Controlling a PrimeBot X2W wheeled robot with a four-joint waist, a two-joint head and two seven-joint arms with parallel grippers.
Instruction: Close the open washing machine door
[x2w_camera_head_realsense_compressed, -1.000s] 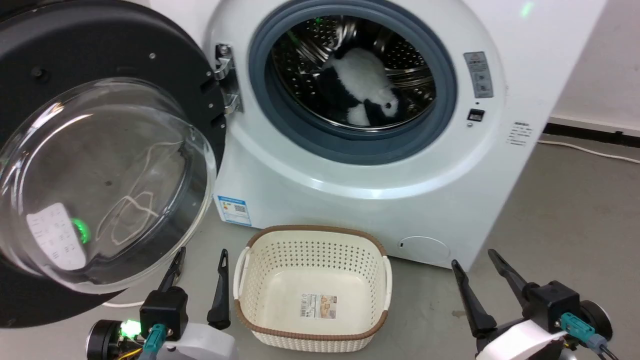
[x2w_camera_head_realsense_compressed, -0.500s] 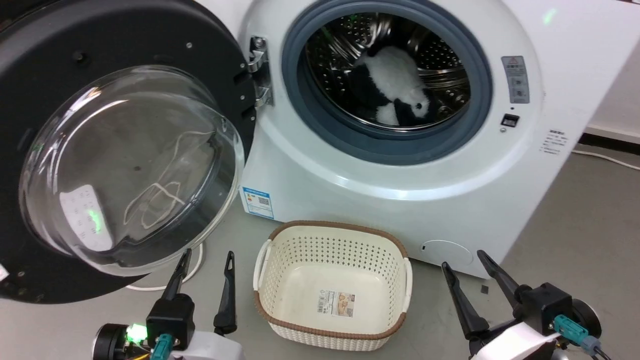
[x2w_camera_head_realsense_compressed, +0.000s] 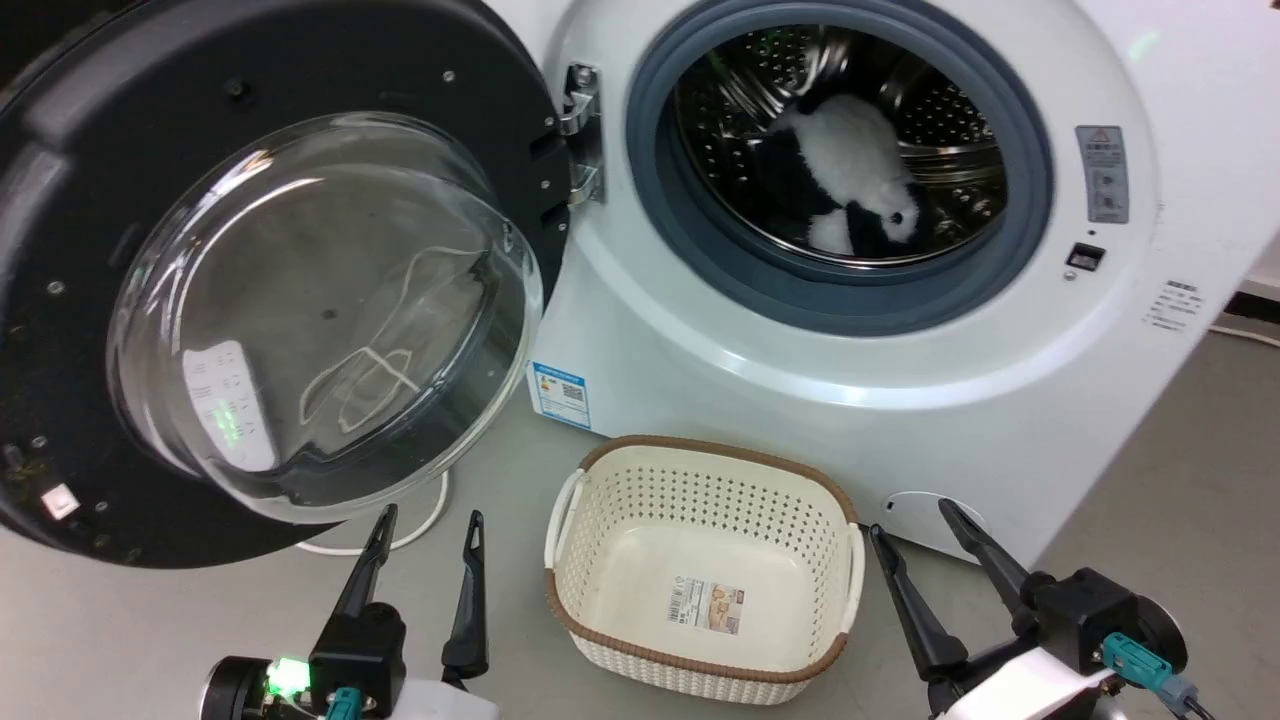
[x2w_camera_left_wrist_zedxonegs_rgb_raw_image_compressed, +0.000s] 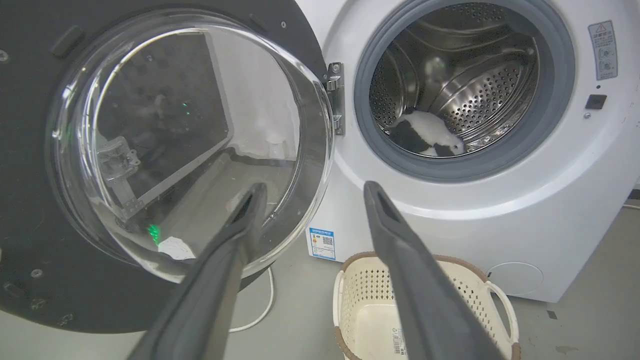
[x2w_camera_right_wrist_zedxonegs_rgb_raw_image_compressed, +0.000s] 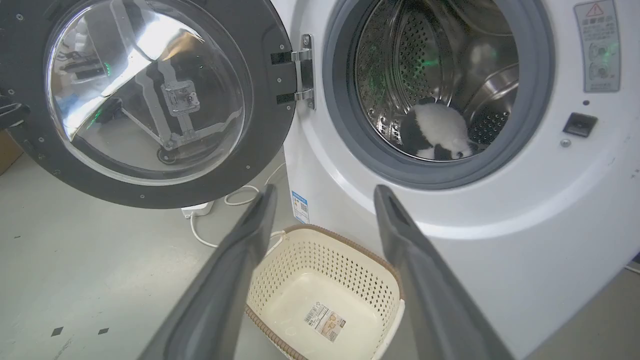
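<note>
The view has swung left this past second, the camera turning, not the things, so the washing machine door (x2w_camera_head_realsense_compressed: 320, 310) sits fuller in frame: lining up, I'd say. It hangs wide open, left of the white washing machine (x2w_camera_head_realsense_compressed: 760, 380), with a glossy black rim, bulging clear glass and a metal hinge (x2w_camera_head_realsense_compressed: 583, 130). Left tool (x2w_camera_head_realsense_compressed: 431, 515) and right tool (x2w_camera_head_realsense_compressed: 910, 518) are both spread and empty, flanking the perforated cream basket (x2w_camera_head_realsense_compressed: 700, 455).

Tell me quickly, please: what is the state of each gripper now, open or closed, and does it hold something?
Left gripper: open, holding nothing.
Right gripper: open, holding nothing.
</note>
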